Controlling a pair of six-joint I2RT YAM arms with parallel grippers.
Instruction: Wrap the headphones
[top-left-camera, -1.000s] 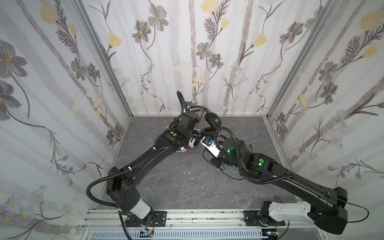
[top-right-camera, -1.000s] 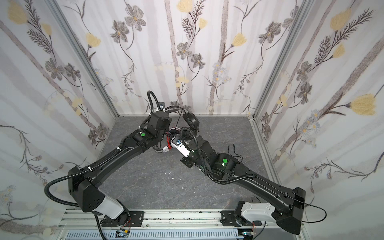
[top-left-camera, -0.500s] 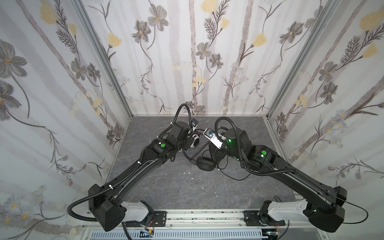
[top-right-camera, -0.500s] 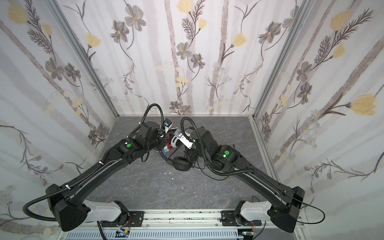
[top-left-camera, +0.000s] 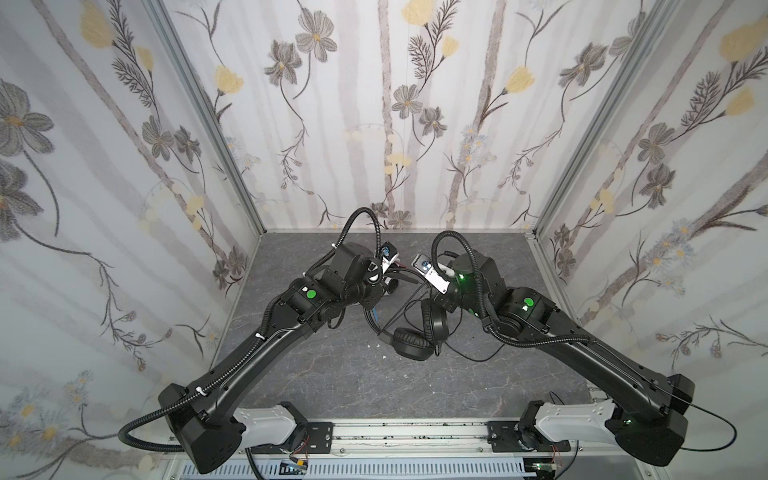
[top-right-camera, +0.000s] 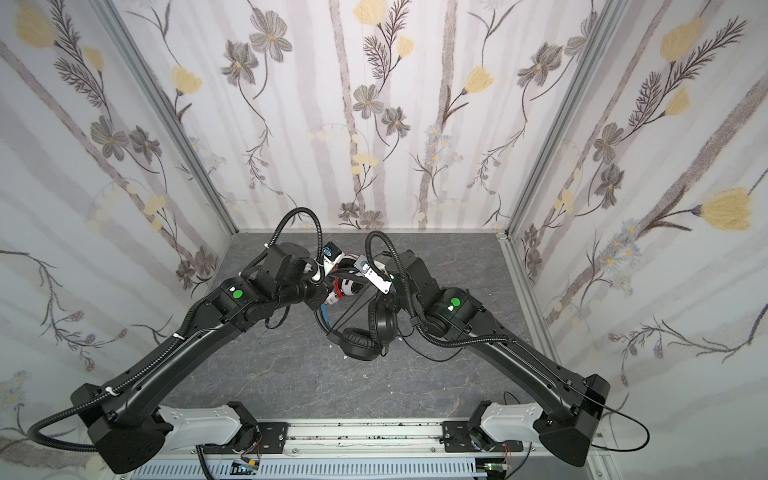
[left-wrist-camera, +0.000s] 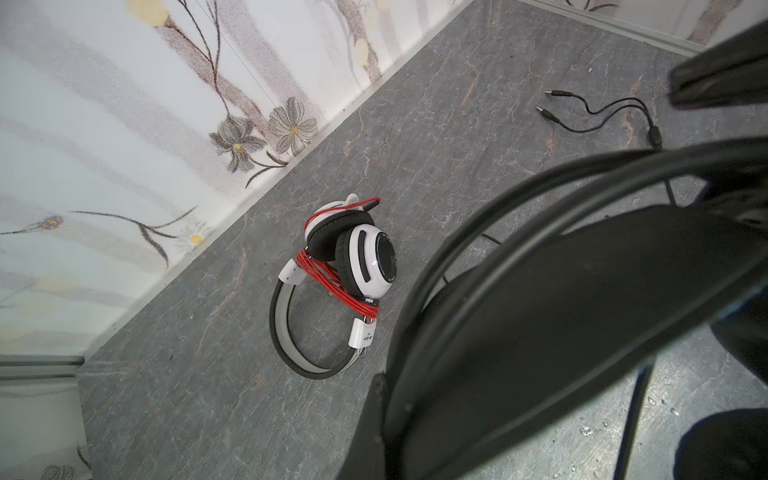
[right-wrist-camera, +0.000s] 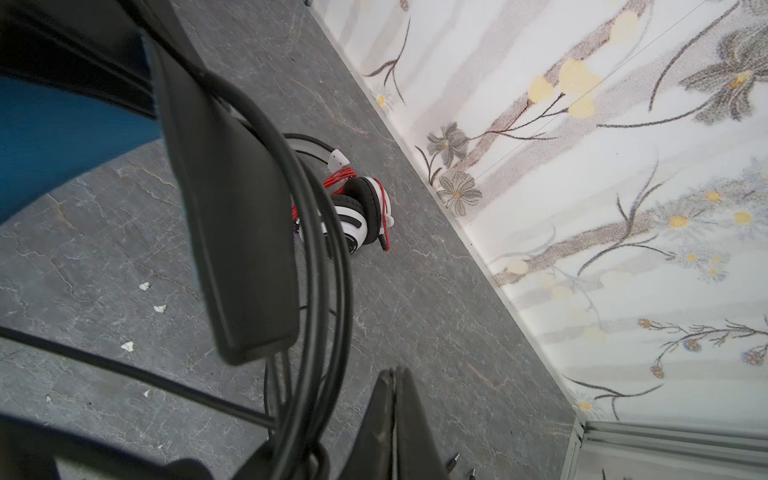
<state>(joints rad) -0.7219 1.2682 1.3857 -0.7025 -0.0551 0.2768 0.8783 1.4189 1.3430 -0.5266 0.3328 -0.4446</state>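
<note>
The black headphones (top-left-camera: 415, 338) sit mid-table between both arms, with their ear cups low over the floor. My left gripper (left-wrist-camera: 386, 386) is shut on the black headband (left-wrist-camera: 561, 316), whose blue inner side (top-right-camera: 325, 316) shows in a top view. Loops of black cord (right-wrist-camera: 332, 266) run around the band. My right gripper (right-wrist-camera: 392, 374) is shut with nothing visible between its fingers, just beside those cord loops. The white headphones (left-wrist-camera: 353, 262) lie behind near the back wall, with red cord (left-wrist-camera: 332, 278) wound around their band.
The black cord's loose end trails on the floor to the right (top-left-camera: 473, 355) and ends in two plugs (left-wrist-camera: 548, 102). Flowered walls close in the back and both sides. Small white crumbs (right-wrist-camera: 143, 286) dot the grey floor.
The black headphones have come down from near the back to mid-table. Both grippers have moved, the left toward the front and the right a little toward the back.
</note>
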